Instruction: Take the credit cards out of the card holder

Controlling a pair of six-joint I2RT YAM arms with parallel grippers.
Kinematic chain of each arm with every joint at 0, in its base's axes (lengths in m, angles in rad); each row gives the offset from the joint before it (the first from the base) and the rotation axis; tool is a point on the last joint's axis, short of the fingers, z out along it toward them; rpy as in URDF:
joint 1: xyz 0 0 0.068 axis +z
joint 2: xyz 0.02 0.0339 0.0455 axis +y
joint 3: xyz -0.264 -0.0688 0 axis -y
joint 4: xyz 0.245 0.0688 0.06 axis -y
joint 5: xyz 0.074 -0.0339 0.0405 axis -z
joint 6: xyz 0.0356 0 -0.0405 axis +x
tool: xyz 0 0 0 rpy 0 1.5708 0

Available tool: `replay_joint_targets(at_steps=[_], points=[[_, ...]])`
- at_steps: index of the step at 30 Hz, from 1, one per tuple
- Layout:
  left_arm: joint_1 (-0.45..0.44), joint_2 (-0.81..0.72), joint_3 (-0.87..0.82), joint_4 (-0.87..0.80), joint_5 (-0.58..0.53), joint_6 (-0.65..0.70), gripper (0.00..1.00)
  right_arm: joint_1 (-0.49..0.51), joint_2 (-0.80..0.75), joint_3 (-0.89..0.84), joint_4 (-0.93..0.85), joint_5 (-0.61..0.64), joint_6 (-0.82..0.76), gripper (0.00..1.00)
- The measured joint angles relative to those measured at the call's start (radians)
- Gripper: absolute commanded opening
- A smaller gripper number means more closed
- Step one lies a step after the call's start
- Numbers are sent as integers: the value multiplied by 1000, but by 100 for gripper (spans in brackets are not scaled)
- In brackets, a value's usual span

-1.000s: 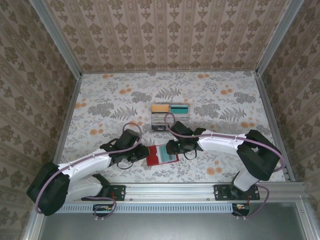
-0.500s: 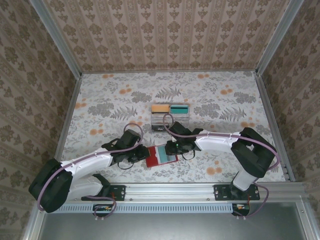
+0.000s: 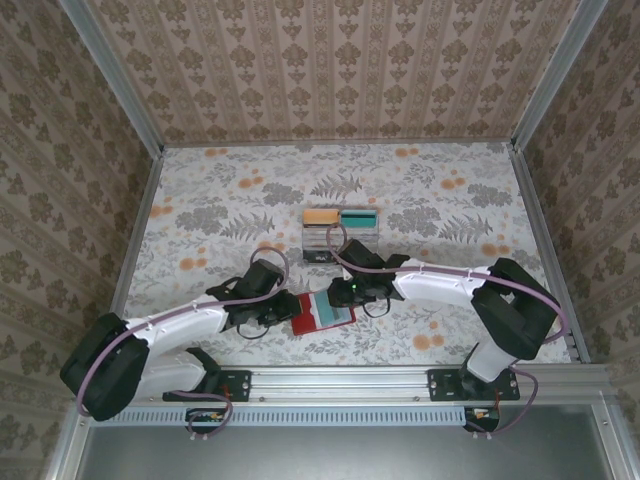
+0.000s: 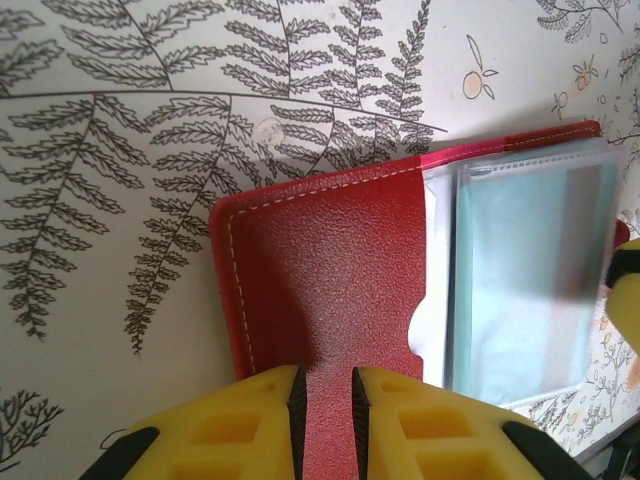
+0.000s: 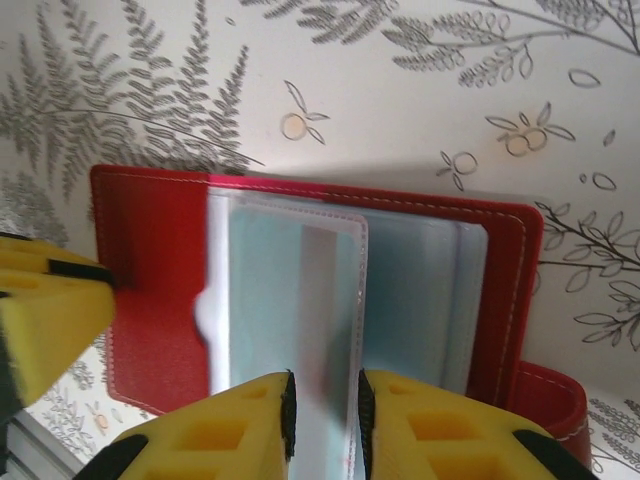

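Right tool [image 3: 340,293] has slid slightly left onto the open card holder [image 3: 322,312] and narrowed its jaws since a second ago; left arm barely shifted

Card holder lies open near the middle of the table's [image 3: 450,200] near edge, between the two tools, well apart from the clear tray [image 3: 341,232]

Left tool [image 4: 325,400] is part open over the red cover [image 4: 330,260]. Right tool is part open around the edge of a clear sleeve [image 5: 335,280] with a teal card [image 5: 260,290] inside; can't tell if the pads would bite the card or just the plastic

Likely handling: the holder looks light, thin and floppy, and would lift or fold if tugged unpinned, so a cover grip would work as an anchor. Sleeve is soft and slick; card is stiff and smooth, prone to slipping. Best hold is probably the card's exposed edge at the sleeve mouth, pulled straight along the pocket
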Motion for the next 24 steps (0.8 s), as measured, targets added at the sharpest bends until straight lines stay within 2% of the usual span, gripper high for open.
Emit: replay_joint_targets(at_steps=[13,24], points=[[-7,6,0,8,3,0,23,20,0,37,-3,-42,2,28],[-8,6,0,13,3,0,23,30,0,49,14,-109,8,33]])
